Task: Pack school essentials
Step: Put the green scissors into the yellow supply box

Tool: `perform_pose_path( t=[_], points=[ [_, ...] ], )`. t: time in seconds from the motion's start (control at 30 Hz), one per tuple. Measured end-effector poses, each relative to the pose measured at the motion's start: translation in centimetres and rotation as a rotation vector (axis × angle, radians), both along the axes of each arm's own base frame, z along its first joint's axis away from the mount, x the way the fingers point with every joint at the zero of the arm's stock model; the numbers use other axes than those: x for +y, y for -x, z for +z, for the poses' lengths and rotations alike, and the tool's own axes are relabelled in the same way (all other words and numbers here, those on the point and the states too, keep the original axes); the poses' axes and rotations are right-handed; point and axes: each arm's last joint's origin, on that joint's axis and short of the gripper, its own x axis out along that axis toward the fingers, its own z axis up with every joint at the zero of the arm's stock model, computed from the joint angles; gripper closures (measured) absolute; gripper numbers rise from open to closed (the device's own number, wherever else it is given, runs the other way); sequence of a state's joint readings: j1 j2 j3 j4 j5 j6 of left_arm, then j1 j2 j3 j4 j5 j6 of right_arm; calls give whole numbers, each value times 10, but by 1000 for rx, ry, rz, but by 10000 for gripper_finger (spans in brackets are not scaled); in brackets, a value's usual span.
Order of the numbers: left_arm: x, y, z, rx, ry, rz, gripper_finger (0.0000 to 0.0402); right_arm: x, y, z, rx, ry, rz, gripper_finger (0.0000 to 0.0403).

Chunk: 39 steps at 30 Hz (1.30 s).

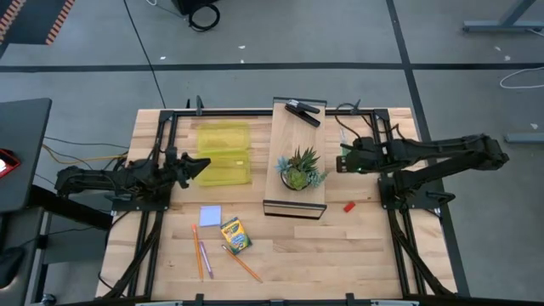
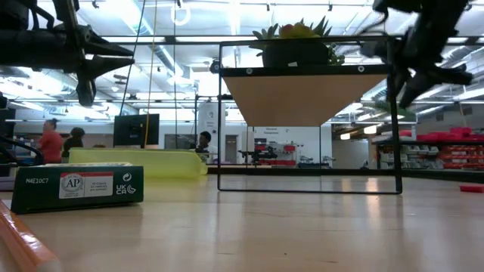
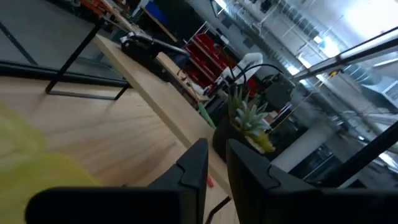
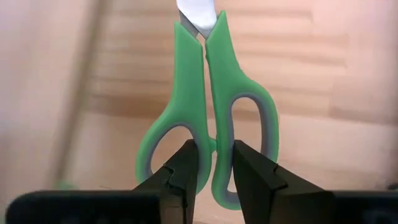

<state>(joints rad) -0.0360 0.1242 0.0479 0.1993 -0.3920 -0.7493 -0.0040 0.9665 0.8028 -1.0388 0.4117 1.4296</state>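
Green-handled scissors with grey-lined finger loops (image 4: 208,109) clamped in the right gripper (image 4: 214,168), jaws closed on the strip between the two loops, steel blades pointing away from the wrist. Held in the air over the right half of the pale wooden desk (image 1: 357,246), just beside the raised wooden shelf on a black frame (image 1: 285,136) standing mid-desk. On that shelf, a green spiky potted plant (image 1: 299,169) toward its near end and a black bar-shaped object (image 1: 303,111) at its far end.

Lying flat near the desk's front edge, left of centre: yellow-and-green crayon box (image 1: 235,235), pale blue square pad (image 1: 210,216) just beside it, thin orange and pink pencils (image 1: 201,253) spread on both sides of the box. Tiny red block (image 1: 348,206) alone on the right half, close to the shelf's near corner. Open translucent yellow plastic case (image 1: 224,154) left of the shelf, toward the far edge.

Left gripper (image 1: 201,165) hovering at the left rim of the yellow case, jaws nearly closed with a narrow gap, gripping nothing.

In the low view, people in the room beyond the desk.
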Motion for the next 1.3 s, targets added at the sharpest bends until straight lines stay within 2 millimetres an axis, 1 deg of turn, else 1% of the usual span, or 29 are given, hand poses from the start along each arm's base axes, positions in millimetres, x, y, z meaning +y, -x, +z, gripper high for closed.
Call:
perform_pose_path(
  t=[0.13,0.37,0.53,0.63,0.77,0.97,1.17,1.3],
  points=[
    [0,1,3,-34,2,8,336,-1,-4,26,-60,65,22,306],
    [0,1,4,-38,3,11,318,-7,-5,71,-147,165,53,306],
    [0,1,4,-37,3,11,310,-9,-12,96,-195,222,112,306],
    [0,1,4,-37,3,12,307,-9,-20,104,-213,250,145,306],
    [0,1,6,-42,2,11,309,-10,-37,113,-252,285,188,306],
    [0,3,18,-14,-69,22,307,-12,-70,123,-221,309,282,306],
    [1,5,23,54,-74,20,306,-24,-110,132,-187,297,417,306],
    [1,7,27,48,-69,19,305,-33,-136,138,-193,290,507,306]
  ],
)
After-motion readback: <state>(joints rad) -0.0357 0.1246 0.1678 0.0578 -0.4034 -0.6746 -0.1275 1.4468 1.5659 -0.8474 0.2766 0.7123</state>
